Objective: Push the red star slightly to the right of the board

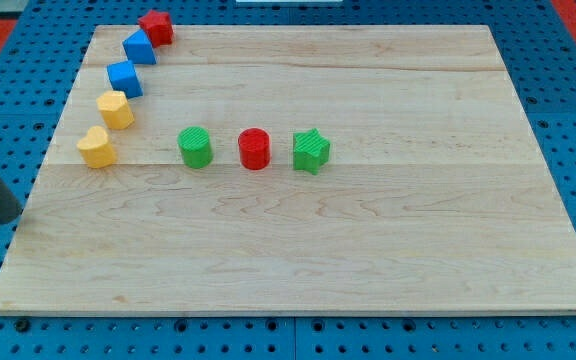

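Worktop was a pale wooden board carrying eight blocks. Five ran in a curved line down its upper-left edge: red star, blue block, blue block, yellow block, yellow block. A separate row sat mid-board: green cylinder, red cylinder, green star, apart from one another.
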Robot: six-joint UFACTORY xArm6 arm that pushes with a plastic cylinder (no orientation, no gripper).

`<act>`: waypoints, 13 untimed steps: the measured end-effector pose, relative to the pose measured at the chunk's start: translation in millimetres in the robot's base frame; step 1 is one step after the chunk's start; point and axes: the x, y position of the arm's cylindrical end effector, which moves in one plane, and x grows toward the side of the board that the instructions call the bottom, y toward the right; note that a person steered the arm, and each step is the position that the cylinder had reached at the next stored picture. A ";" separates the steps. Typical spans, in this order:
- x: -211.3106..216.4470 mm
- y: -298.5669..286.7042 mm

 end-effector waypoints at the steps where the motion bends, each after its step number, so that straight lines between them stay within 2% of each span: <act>1: -16.9 8.3; 3: -57.6 49.5; 8: -68.5 -1.2; 10: -153.9 -1.2; 11: -167.9 -1.0; 13: -270.6 26.5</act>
